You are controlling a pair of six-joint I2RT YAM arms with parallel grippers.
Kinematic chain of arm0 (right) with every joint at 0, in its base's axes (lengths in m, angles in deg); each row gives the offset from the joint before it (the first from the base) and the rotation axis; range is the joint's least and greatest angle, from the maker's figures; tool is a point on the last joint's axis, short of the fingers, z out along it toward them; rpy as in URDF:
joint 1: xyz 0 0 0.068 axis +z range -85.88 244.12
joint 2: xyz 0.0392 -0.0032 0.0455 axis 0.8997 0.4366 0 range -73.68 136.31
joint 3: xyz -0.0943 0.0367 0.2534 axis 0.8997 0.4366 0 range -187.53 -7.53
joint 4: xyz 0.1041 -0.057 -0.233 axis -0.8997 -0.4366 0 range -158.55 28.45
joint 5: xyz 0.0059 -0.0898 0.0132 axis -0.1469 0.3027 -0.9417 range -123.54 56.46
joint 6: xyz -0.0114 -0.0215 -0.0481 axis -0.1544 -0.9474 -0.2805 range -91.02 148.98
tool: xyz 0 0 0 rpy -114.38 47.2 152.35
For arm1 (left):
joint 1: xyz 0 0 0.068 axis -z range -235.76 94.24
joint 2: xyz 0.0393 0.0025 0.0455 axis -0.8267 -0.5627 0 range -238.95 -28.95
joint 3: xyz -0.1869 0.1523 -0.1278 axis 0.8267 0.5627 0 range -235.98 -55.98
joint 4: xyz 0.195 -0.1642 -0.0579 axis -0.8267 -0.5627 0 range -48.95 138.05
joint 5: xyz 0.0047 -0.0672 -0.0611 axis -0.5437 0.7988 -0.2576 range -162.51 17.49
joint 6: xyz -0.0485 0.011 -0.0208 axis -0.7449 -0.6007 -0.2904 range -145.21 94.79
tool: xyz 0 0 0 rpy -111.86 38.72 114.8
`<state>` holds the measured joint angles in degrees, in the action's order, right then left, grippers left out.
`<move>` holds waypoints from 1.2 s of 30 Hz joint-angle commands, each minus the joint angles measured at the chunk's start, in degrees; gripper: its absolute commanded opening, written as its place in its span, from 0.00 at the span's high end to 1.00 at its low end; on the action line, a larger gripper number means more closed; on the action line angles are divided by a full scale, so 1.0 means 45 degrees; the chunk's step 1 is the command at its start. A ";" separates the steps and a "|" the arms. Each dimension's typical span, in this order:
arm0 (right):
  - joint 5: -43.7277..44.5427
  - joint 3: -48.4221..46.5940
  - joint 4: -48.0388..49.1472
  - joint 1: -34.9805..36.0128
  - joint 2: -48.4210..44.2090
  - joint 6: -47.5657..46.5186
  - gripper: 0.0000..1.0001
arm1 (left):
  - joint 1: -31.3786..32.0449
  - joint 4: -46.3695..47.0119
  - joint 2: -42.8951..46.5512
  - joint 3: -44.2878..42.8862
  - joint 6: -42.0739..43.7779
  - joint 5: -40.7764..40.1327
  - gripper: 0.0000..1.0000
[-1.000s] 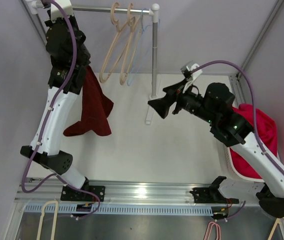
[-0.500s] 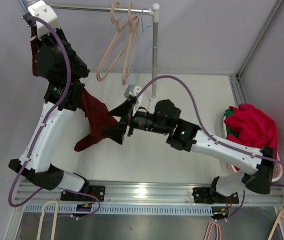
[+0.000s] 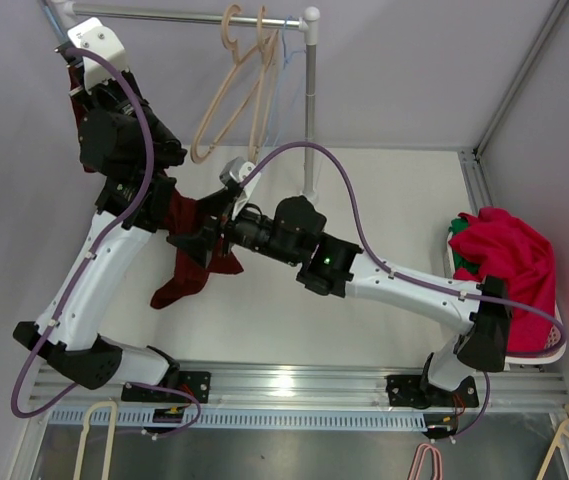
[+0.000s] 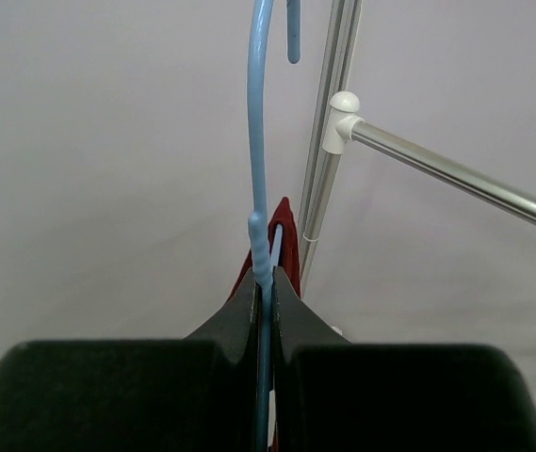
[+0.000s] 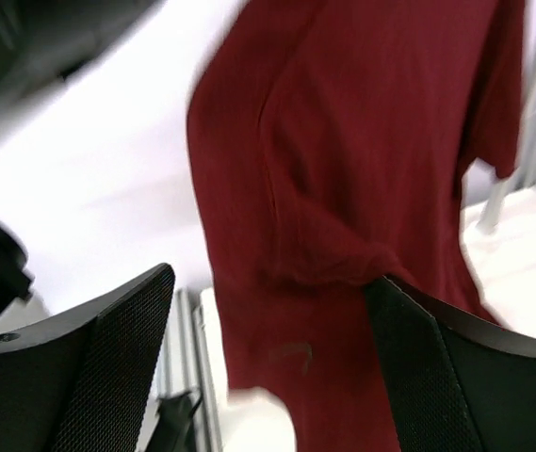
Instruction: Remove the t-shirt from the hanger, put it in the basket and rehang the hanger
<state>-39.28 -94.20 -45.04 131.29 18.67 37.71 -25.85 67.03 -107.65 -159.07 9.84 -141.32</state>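
Note:
A dark red t-shirt (image 3: 192,262) hangs from a light blue hanger (image 4: 259,169) below my left arm. My left gripper (image 4: 263,285) is shut on the hanger's neck and holds it up near the left end of the rail (image 3: 184,17); in the top view the gripper is hidden behind the wrist. My right gripper (image 3: 196,240) is open wide and reaches into the shirt; in the right wrist view the red cloth (image 5: 343,188) fills the gap between its fingers (image 5: 107,363) and touches the right one.
Two beige hangers (image 3: 232,90) hang on the rail, and the rack's upright post (image 3: 310,110) stands behind the right arm. A white basket (image 3: 554,340) with bright red clothes (image 3: 504,255) sits at the right edge. Spare hangers (image 3: 94,440) lie in front of the bases.
My right arm has swung left across the table, from near the post to the hanging shirt, jaws open. My left arm has moved the hanger and shirt slightly toward the bases.

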 commanded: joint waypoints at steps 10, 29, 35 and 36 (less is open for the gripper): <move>0.2328 -0.1054 -0.0212 0.0461 -0.0249 -0.1178 1.00 | 0.0131 0.0527 0.0594 0.0076 -0.0035 0.0819 0.99; 0.8050 0.3887 -0.4153 0.4817 -0.6538 -0.0829 1.00 | -0.0983 -0.1542 -0.1163 -0.1466 -0.2124 0.2050 0.99; 0.8247 0.5178 -0.4685 0.5422 -0.6931 0.0656 1.00 | -0.1081 -0.1893 -0.1710 -0.2811 -0.2047 0.2226 0.99; 0.8518 0.5237 -0.4743 0.5752 -0.6814 0.0831 1.00 | -0.1081 -0.2068 -0.1982 -0.3162 -0.2008 0.2226 0.99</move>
<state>-0.98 -72.37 -60.58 151.93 -10.31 36.33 -27.66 54.35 -114.69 -167.46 1.40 -137.89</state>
